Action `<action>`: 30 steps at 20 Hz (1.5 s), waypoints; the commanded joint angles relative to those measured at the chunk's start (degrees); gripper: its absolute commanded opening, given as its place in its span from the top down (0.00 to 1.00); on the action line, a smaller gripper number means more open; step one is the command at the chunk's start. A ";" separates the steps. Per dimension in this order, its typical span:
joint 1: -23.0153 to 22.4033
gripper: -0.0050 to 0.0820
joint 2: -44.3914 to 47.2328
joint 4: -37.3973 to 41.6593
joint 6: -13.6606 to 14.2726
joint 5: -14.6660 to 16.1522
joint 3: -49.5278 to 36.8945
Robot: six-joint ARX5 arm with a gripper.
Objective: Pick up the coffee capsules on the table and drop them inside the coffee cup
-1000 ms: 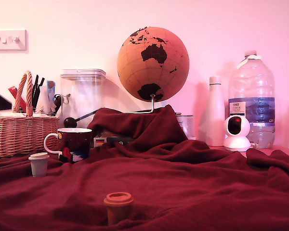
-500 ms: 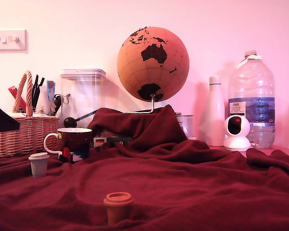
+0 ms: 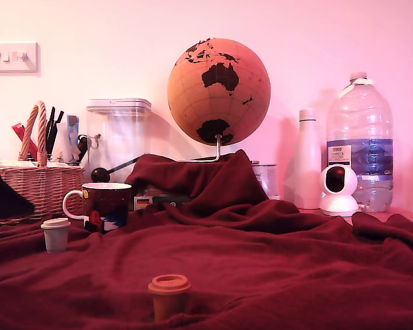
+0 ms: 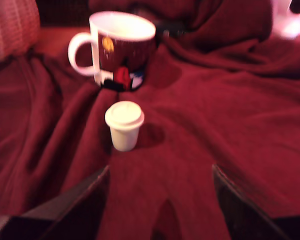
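Coffee capsules first: I see two of them from here; the pale grey-white capsule (image 3: 55, 234) stands rim-up on the red cloth of the tabletop (image 3: 275, 275), near the exterior view's left edge, and the orange-brown capsule (image 3: 169, 295) stands rim-up at the front of that view, well apart from the pale one; no blue one shows in either view. The coffee cup (image 3: 103, 205) sits upright just behind the pale capsule, its white handle toward the exterior view's left, its white inside showing at the rim; in the wrist view the cup (image 4: 121, 50) and the pale capsule (image 4: 124, 125) are close together but not touching. My claw (image 4: 160, 205) is spread wide; its two dark fingers (image 4: 75, 210) frame bare cloth, and the pale capsule lies beyond the tips, between their lines, not gripped; nothing is held. In the exterior view only a dark blurred shape (image 3: 3, 192) of the arm shows at the left edge, in front of the wicker basket (image 3: 38, 185). Behind the cloth stand a clear lidded canister (image 3: 118, 137), a globe (image 3: 219, 91), a white bottle (image 3: 307, 161), a small white camera (image 3: 338, 189) and a large water bottle (image 3: 361, 144).
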 commanded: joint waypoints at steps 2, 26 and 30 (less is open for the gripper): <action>-0.13 0.27 4.11 1.03 0.39 -0.15 2.91; -0.13 0.27 28.26 1.73 1.03 -0.98 21.29; -0.13 0.27 30.88 -0.15 1.79 -0.55 24.22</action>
